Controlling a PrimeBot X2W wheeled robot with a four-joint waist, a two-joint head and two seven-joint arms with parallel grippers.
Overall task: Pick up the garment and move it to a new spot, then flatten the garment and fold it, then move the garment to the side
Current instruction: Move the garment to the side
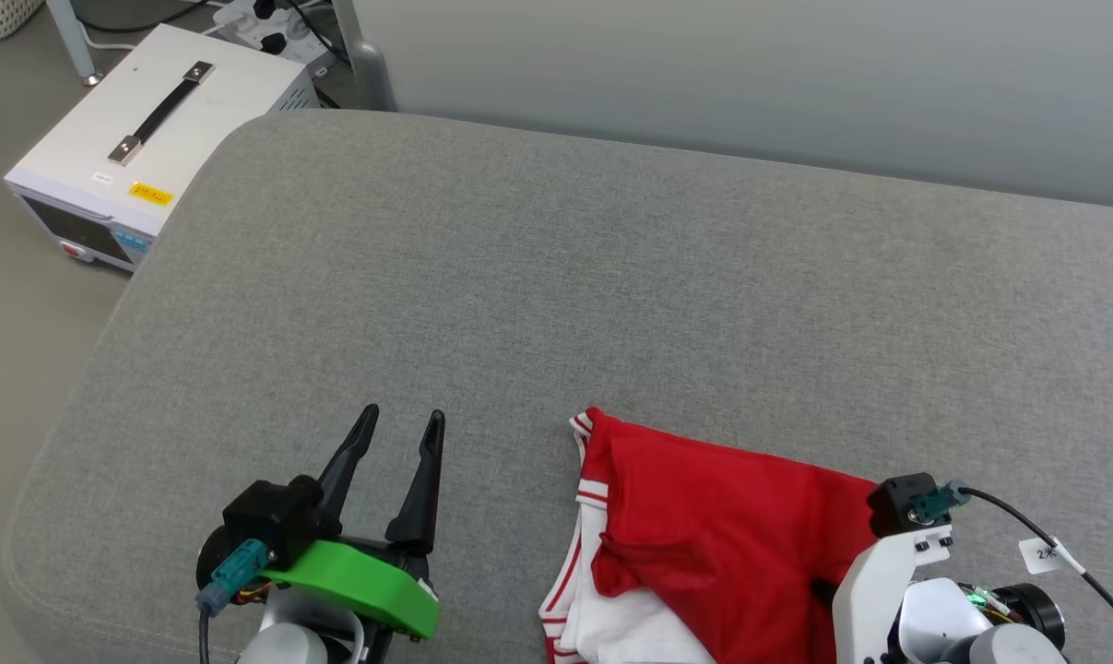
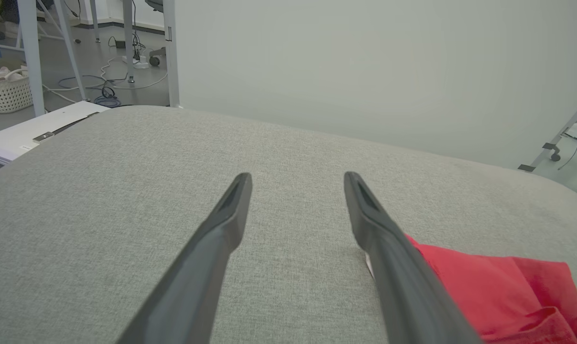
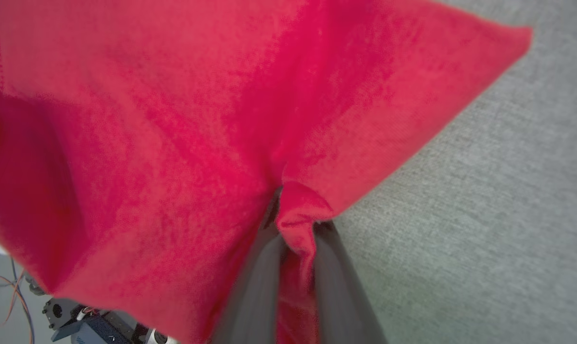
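Currently right gripper [image 3: 298, 215] pinches a bunched fold, probably an edge, of the limp, light red knit short-sleeved shirt [image 1: 722, 516] lying near-right on the grey fabric cushion [image 1: 611, 277]; left gripper [image 1: 403, 415] spread.

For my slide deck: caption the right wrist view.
Right gripper shut on a pinched fold of the red garment, grey cushion alongside.

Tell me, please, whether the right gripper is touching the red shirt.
Touching. The right wrist view shows a fold of the red shirt pinched between the two dark fingers of the right gripper.
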